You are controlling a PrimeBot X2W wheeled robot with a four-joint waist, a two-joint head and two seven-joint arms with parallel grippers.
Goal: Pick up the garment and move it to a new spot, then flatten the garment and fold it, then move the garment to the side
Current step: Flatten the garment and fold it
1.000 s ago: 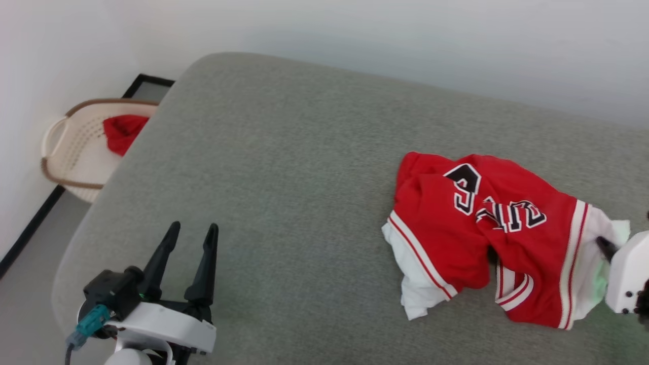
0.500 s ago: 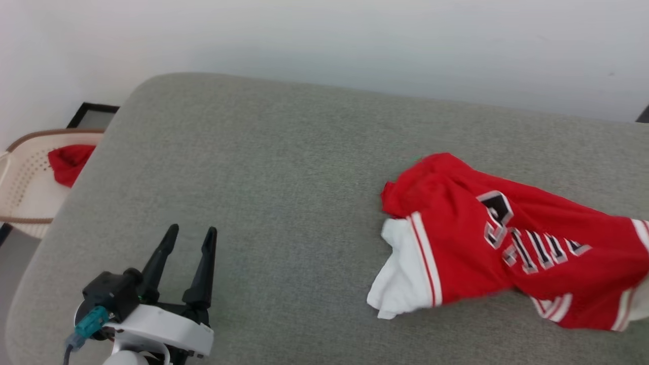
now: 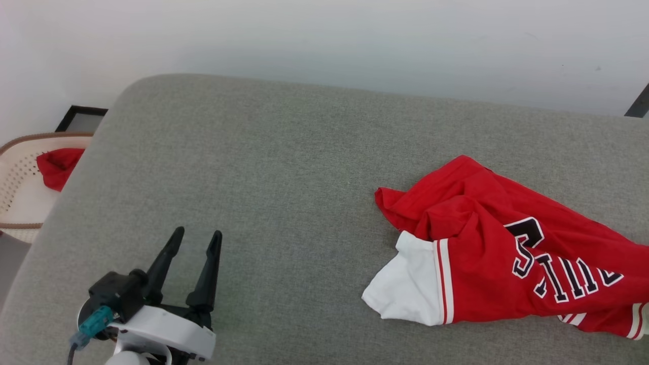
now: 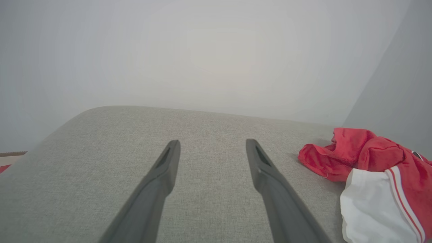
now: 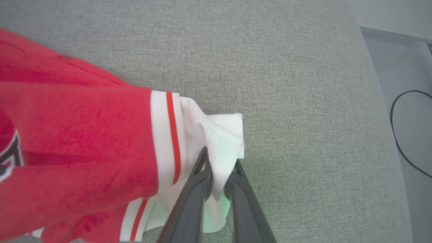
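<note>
Placing the garment at its new spot, right gripper jaws pinched on a sleeve (left gripper wide open, empty); next, probably release and flatten.

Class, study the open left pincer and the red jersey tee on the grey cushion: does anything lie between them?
Nothing visible does. The stretch of grey woven cushion between the left pincer and the red short-sleeved jersey tee is bare; the tee's white sleeve is its nearest part.
</note>
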